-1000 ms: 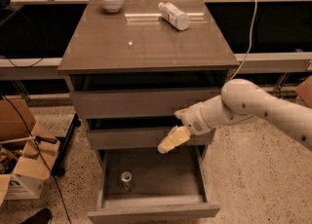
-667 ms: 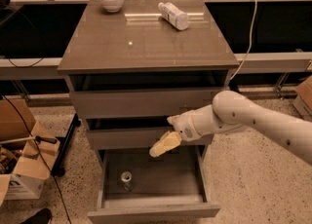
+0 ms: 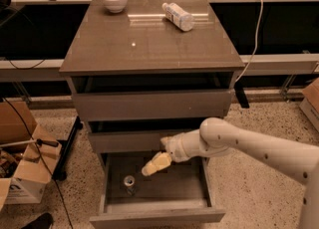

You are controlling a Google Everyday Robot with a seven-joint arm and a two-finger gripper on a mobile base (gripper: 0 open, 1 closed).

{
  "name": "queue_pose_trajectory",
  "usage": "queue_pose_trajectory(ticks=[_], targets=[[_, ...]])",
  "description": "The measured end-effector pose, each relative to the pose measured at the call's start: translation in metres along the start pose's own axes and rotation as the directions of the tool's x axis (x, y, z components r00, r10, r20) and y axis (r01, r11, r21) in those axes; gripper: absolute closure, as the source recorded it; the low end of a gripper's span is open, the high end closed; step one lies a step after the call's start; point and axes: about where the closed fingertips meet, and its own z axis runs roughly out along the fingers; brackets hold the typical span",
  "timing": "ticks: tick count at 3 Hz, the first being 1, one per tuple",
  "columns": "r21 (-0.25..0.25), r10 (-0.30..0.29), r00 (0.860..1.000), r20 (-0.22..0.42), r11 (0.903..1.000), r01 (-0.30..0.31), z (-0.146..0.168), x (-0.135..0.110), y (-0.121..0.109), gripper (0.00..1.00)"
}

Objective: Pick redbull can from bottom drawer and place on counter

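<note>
The bottom drawer is pulled open toward the near side. The two drawers above it are open just a crack. The redbull can stands up straight inside the bottom drawer, on its left side. You can see its shiny round top.

The white arm comes in from the right. Its yellow gripper hangs over the open bottom drawer, just below the middle drawer. It points down and left at the can. It is close to the can, a bit up and to the right of it, but not touching. The gripper is fully open. It has nothing in it.

On the bench, a white bowl sits at the far left. A clear bottle lies on its side at the far right. Brown boxes sit on the floor to the left.
</note>
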Motion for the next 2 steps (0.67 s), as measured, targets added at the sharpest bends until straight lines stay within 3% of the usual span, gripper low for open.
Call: queue_pose_trajectory(ticks=[1,2], targets=[[-0.026,0.035,0.999,-0.028,0.999,-0.036,0.0297,0.0296,-0.0035,0.0],[-0.03,0.038,0.999,-0.029,0.9988,-0.039,0.0315,0.0314,-0.003,0.0]])
